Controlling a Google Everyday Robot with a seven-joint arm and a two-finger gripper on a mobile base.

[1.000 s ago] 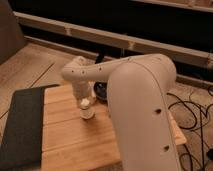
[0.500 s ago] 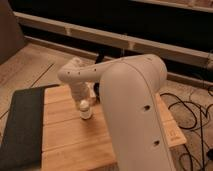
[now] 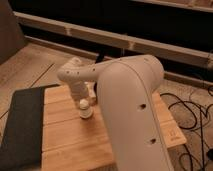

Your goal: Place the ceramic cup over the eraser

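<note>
The ceramic cup (image 3: 85,110) is small and white and stands on the wooden table (image 3: 65,145), near its middle. My gripper (image 3: 82,101) is directly above the cup, at its top, hanging down from the white wrist (image 3: 75,76). The large white arm link (image 3: 132,110) fills the right-centre of the camera view and covers much of the table. The eraser is not in view; it may be hidden under the cup or behind the arm.
A dark mat (image 3: 22,125) covers the table's left part. A small dark object (image 3: 100,57) shows just behind the arm at the table's far edge. Black cables (image 3: 192,112) lie on the floor to the right. A dark wall unit runs along the back.
The big arm link has swung a little to the left. The gripper and white cup have stayed at almost the same spot on the table.
</note>
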